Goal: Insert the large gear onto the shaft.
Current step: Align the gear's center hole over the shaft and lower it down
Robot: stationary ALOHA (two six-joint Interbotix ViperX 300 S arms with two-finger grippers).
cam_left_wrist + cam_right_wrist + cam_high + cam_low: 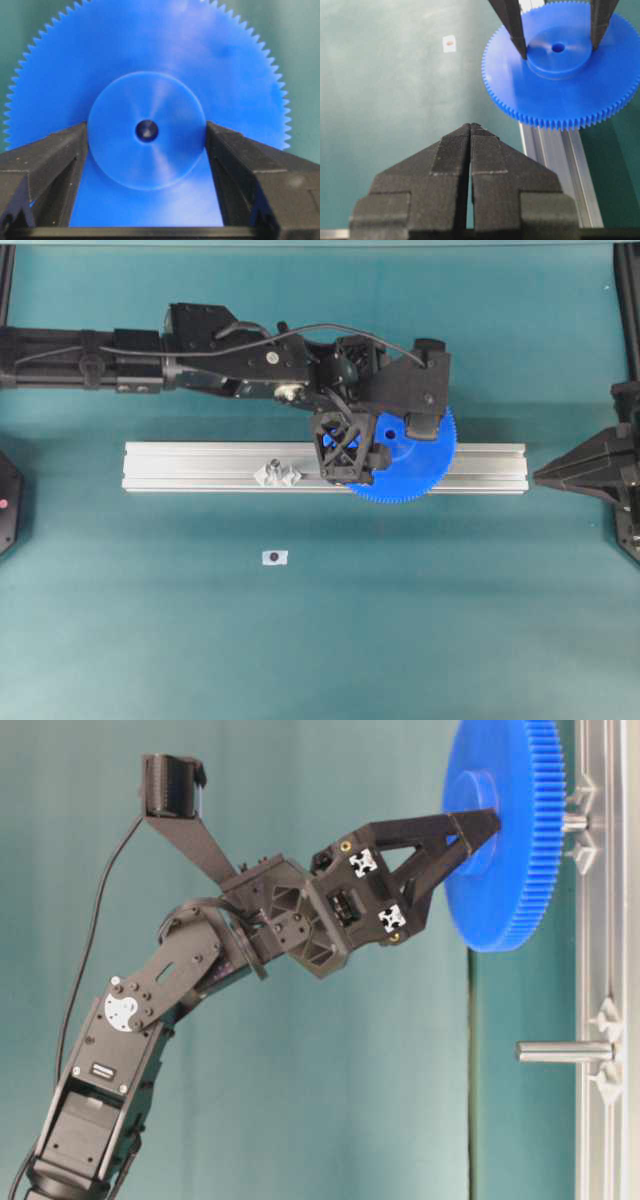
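Observation:
My left gripper (146, 131) is shut on the raised hub of the large gear (150, 45), one finger against each side. The blue gear (425, 475) is held flat above the right half of the aluminium rail (200, 468). In the table-level view a short length of the shaft (574, 821) shows between the gear (510, 890) and the rail, in line with the gear's centre. How far the pin reaches into the hole cannot be made out. My right gripper (471, 125) is shut and empty, off the rail's right end (540, 476).
A second upright pin on a clear mount (275, 468) stands on the rail left of the gear, also visible at table level (560, 1052). A small white tag (275, 557) lies on the green mat in front of the rail.

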